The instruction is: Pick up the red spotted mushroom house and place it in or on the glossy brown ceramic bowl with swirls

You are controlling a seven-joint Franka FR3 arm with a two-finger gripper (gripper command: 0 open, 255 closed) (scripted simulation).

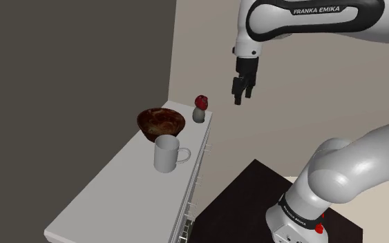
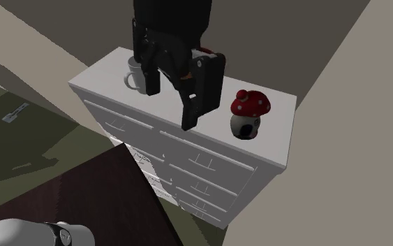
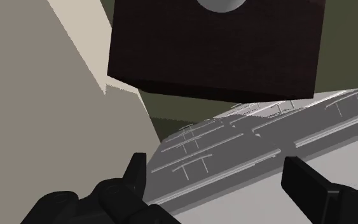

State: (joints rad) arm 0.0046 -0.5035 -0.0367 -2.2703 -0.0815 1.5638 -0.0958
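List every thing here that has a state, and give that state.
claw: open, holding nothing, in the air.
mushroom house: upright on the dresser, not held.
bowl: upright, nothing in it.
mug: upright, next to the bowl.
drawers: shut.

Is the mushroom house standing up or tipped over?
Standing up: the mushroom house rests on its base, red spotted cap on top.
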